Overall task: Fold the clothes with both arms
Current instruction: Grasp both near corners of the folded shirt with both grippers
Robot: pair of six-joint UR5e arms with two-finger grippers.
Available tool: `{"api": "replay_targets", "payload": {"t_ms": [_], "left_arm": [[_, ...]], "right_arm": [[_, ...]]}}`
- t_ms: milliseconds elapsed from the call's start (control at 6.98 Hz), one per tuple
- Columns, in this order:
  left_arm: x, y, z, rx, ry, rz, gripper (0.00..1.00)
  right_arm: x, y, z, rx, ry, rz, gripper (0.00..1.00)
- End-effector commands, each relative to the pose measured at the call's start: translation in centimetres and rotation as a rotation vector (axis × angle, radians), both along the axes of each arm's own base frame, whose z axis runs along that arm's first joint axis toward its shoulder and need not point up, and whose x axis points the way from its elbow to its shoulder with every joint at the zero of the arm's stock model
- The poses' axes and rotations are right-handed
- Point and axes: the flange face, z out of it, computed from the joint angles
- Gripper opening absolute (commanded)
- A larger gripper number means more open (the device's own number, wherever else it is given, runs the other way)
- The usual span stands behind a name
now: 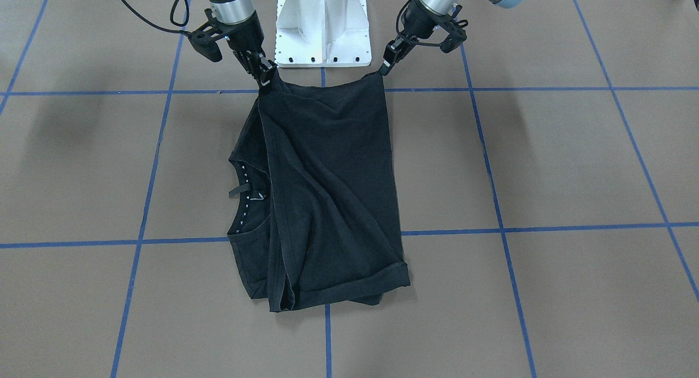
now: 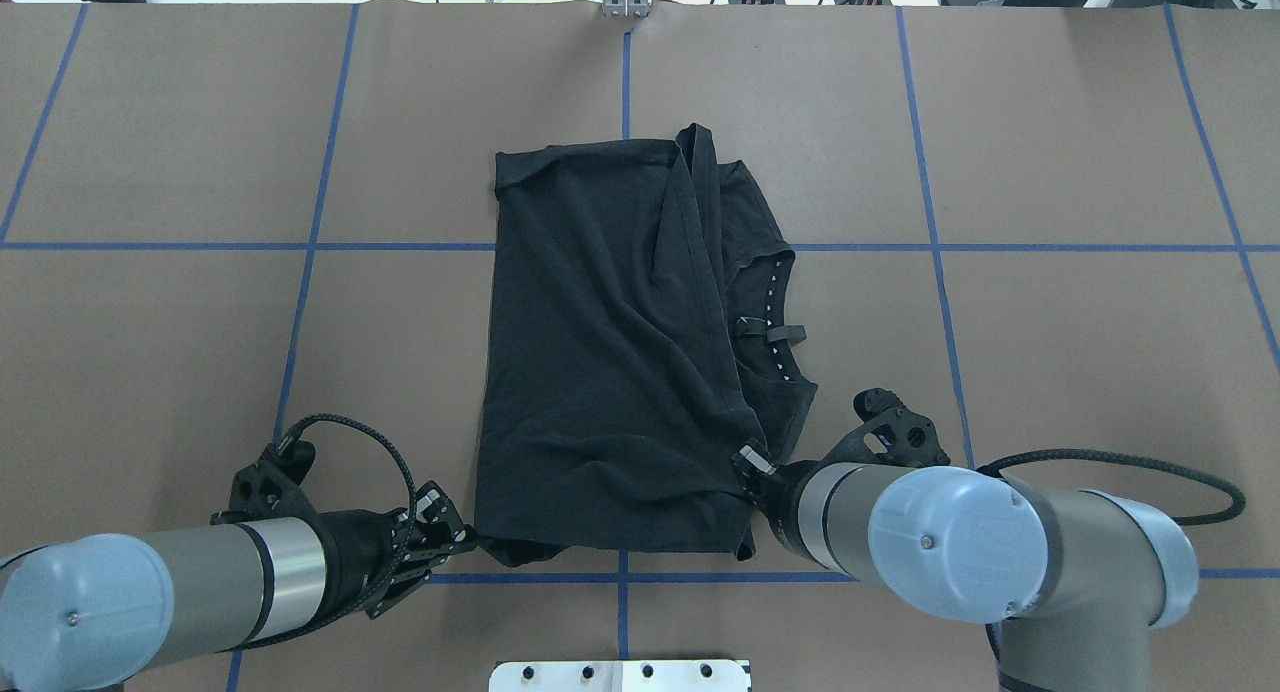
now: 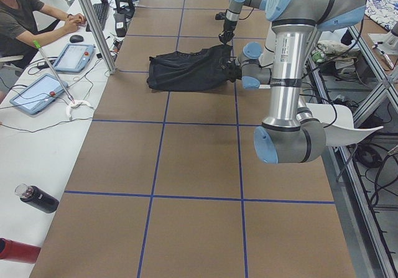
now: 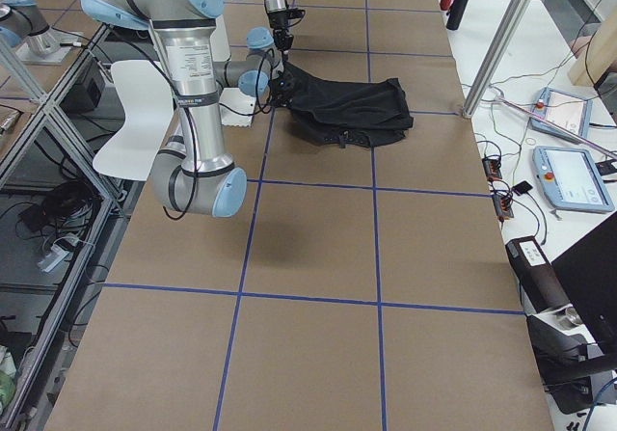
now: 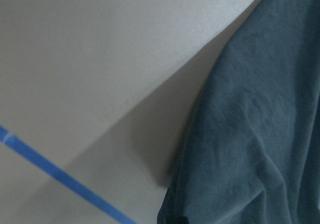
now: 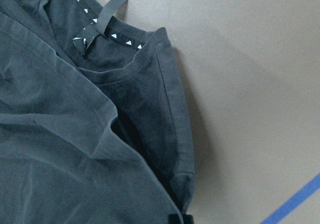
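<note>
The T-shirt is soft black cloth, matt and creased. The table is covered in smooth matt brown paper, lined with blue tape. The left arm and right arm have satin silver-grey metal tubes and smooth light-blue caps. The base is white painted metal with a slight sheen.

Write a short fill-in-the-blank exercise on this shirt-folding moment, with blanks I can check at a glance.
1. The ____ T-shirt lies partly folded on the table.
2. Its neck opening lies toward the robot's ____ side.
3. The left gripper and right gripper each pinch a ____ of the edge nearest the robot.
4. The table's grid lines are ____.

Missing words: black; right; corner; blue.
</note>
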Motion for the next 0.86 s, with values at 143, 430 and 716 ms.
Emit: {"api": "replay_targets", "payload": {"t_ms": [143, 430, 716], "left_arm": [[-4.8, 2.5, -5.5, -0.031, 0.061, 0.031, 0.00], [-7.6, -0.5, -8.3, -0.001, 0.106, -0.042, 0.00], [-6.9, -10.4, -9.9, 0.106, 0.009, -0.143, 0.00]], "right_arm": [[4.8, 2.4, -2.4, -0.052, -0.093, -0.114, 0.00], [7.6, -1.6, -5.1, -0.094, -0.164, -0.080, 0.00], [7.6, -9.2, -4.6, -0.164, -0.143, 0.002, 0.00]]}}
